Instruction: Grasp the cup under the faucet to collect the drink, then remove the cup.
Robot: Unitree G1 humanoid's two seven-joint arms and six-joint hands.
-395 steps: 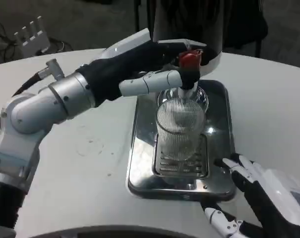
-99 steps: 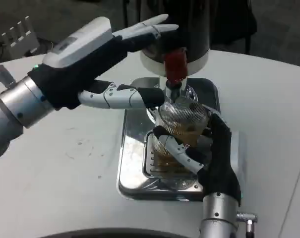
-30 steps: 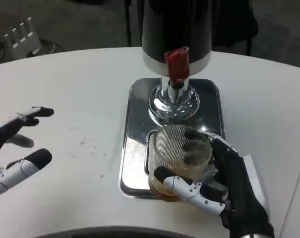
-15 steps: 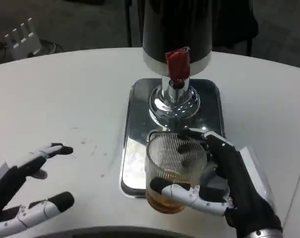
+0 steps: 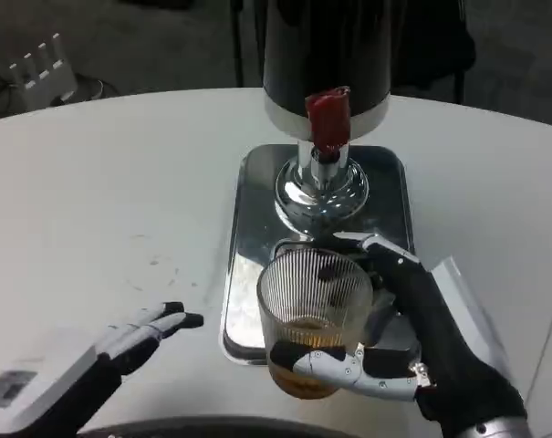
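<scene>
Head view: the right hand point(image 5: 412, 342) is wrapped around a ribbed clear glass cup point(image 5: 314, 319), one finger crossing its lower front and the others reaching behind its far side, so the cup is clamped in that hand. The cup holds a shallow layer of amber drink point(image 5: 305, 342) at its bottom. It sits over the near edge of the shiny metal drip tray point(image 5: 257, 228), in front of the slotted grate and well clear of the faucet point(image 5: 319, 187), whose chrome base stands farther back on the tray. Above the faucet a red tap lever point(image 5: 329, 119) projects from the black drink dispenser point(image 5: 326, 46). The left hand point(image 5: 120, 351) is raised well above the white table point(image 5: 102, 182) at the near left, apart from the tray, its fingers stretched forward and slightly spread with nothing between them. At the far left, beyond the table's edge, stands a small white object point(image 5: 43, 66) with upright prongs.
</scene>
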